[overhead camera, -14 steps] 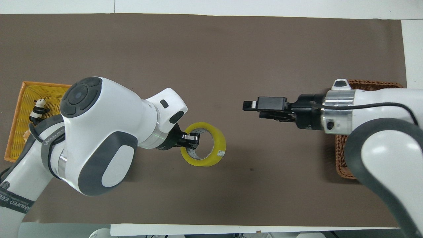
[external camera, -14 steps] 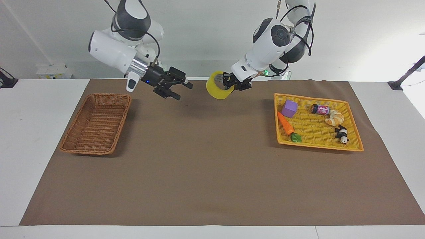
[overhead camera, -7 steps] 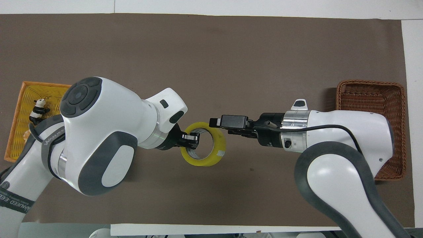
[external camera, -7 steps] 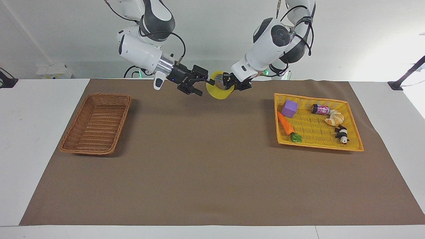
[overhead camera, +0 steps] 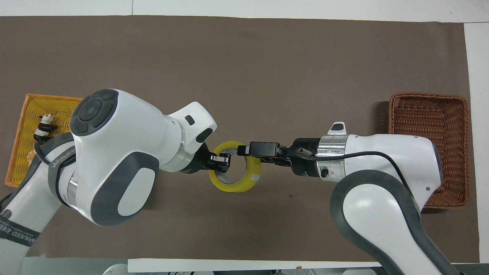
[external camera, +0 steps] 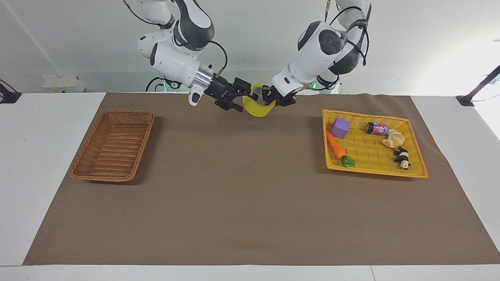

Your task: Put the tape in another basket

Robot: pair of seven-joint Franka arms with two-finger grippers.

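**Above the middle of the desk: a handover in the air**

Over the brown mat, the left tool (external camera: 268, 100) is holding the tape (overhead camera: 244, 182) clamped by its wall, one finger inside the ring. The right tool (overhead camera: 248, 149) is reaching in with its fingers spread wide around the other side of the roll, gripping nothing yet. The brown basket (external camera: 113, 145) is sitting empty at the right arm's end of the desk; the yellow tray (external camera: 415, 171) is lying at the left arm's end with small toys in it.

To do this well, the right tool should be closing firmly on the wall before the left one is letting go, or the roll may drop.
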